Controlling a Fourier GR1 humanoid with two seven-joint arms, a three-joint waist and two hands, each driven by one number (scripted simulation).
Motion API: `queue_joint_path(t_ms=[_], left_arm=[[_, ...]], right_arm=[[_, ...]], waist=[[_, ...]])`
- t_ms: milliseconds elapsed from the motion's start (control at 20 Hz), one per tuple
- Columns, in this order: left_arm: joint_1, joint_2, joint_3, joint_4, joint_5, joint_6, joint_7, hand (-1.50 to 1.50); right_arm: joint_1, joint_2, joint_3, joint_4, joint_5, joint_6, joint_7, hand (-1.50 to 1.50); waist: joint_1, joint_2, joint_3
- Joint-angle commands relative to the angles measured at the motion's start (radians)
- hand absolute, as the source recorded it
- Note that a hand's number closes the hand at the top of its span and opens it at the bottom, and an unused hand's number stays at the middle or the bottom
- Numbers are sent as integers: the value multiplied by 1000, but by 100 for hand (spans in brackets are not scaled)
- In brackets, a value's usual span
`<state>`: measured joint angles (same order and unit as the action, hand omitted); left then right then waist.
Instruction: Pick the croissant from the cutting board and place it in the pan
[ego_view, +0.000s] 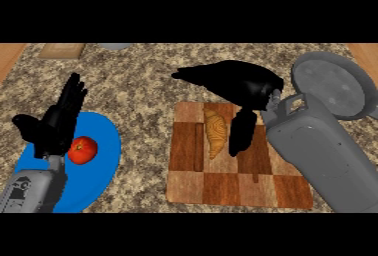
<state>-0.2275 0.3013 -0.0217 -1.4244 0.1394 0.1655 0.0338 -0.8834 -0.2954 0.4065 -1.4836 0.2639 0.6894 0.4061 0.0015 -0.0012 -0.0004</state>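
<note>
The right hand (240, 85) is hanging over the far end of the cutting board (236, 187), palm down, with its thumb reaching down just beside the croissant (215, 134). The fingers are spread fairly wide and are not closing on anything; they are pointing away toward the far left. The croissant is lying on the board's upper middle, long axis running near to far, with the thumb close by on its right side.

Judgement on the step in hand: this is the approach to the grasp. To do it well, the hand is needing to centre over the pastry's thick middle, with fingers on one flank and thumb on the other, closing across the short axis rather than along the tapering ends. The lift should clear the board before swinging right toward the pan (334, 85), which is sitting at the far right of the desk (140, 80), partly hidden by the grey forearm.

Materials: the croissant is golden-brown, ridged, crescent-tapered, probably soft and crushable. The board is a flat checkered patchwork of dark and light wood. The pan is a dull grey, round, shallow dish. The desk is speckled stone.

The left hand (52, 125) is resting open, fingers up, at the left over a blue plate (103, 165) that is carrying a red tomato (83, 150).
</note>
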Motion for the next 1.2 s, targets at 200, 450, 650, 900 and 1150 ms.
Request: queue_joint_path(t_ms=[200, 450, 650, 900, 1150], left_arm=[[10, -53, -24, -64, -49, 27, 38, 0], [22, -39, 0, -94, -47, -2, 70, 0], [0, -15, 49, -35, -22, -57, 35, 0], [-53, -31, 51, -7, -60, -32, 60, 0], [-2, -33, 74, -39, -47, -64, 46, 0]], right_arm=[[14, 58, -8, 75, 166, -28, 2, -150], [22, 70, -20, 118, 218, 25, -19, -150], [37, 24, -51, 164, 228, 83, -134, -150], [78, 127, 21, 208, 318, 45, -125, -150], [48, 170, 8, 265, 392, 56, -137, -150]], waist=[[6, 2, 0], [6, 1, 0], [3, 1, 0], [1, 2, 0], [7, 2, 0]])
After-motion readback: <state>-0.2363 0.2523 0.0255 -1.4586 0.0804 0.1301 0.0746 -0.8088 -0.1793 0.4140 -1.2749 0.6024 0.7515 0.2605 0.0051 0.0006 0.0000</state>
